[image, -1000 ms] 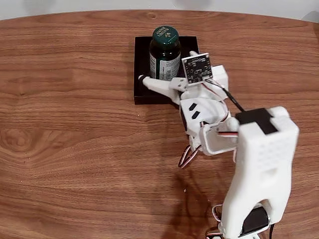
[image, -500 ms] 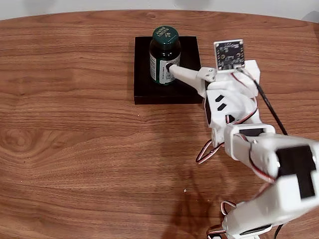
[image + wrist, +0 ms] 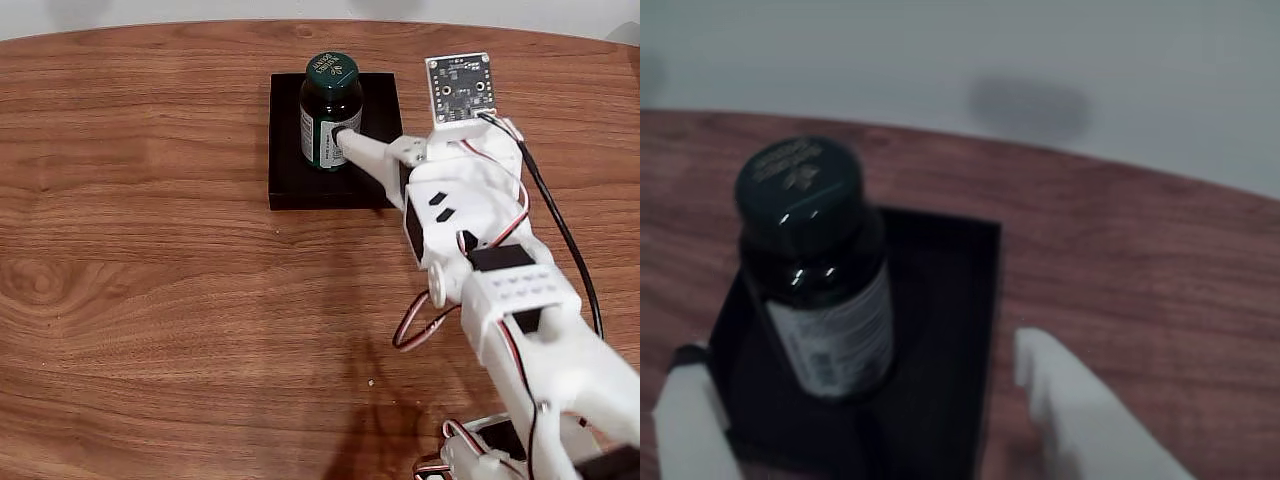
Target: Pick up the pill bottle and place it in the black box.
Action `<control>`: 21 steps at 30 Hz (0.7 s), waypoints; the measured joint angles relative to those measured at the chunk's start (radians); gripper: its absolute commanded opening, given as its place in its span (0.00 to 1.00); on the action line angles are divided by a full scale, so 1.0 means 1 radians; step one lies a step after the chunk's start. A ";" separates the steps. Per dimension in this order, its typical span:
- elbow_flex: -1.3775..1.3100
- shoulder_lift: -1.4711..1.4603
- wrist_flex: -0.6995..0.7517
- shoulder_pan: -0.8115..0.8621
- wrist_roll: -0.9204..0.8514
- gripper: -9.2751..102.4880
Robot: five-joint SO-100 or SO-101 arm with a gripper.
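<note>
Pill bottle [image 3: 330,110] upright inside black box [image 3: 286,165] on wooden desk [image 3: 150,290], placement apparently done. White pincer [image 3: 860,400] spread, empty; bottle just ahead between fingers [image 3: 1070,400], released, near left finger, free to stand unaided.

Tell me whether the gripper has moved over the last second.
Yes. In the fixed view the gripper has risen and shifted slightly rightward at the black box, leaving the pill bottle standing inside.

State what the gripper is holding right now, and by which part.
Nothing. The gripper is open, its fingers either side of the pill bottle, which stands upright in the black box.
</note>
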 measured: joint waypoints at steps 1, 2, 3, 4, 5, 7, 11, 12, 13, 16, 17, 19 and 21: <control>0.009 0.032 0.037 -0.005 -0.005 0.28; 0.021 0.066 0.074 -0.014 -0.011 0.27; 0.035 0.100 0.106 -0.025 -0.015 0.25; 0.049 0.133 0.133 -0.038 -0.018 0.23; 0.064 0.166 0.160 -0.052 -0.021 0.21; 0.084 0.235 0.213 -0.064 -0.029 0.18; 0.089 0.353 0.351 -0.067 -0.054 0.13; 0.089 0.374 0.388 -0.069 -0.058 0.12; 0.089 0.394 0.423 -0.074 -0.064 0.12; 0.087 0.449 0.531 -0.080 -0.087 0.10; 0.083 0.466 0.569 -0.080 -0.094 0.10; 0.078 0.505 0.635 -0.080 -0.098 0.09; 0.078 0.549 0.676 -0.067 -0.098 0.09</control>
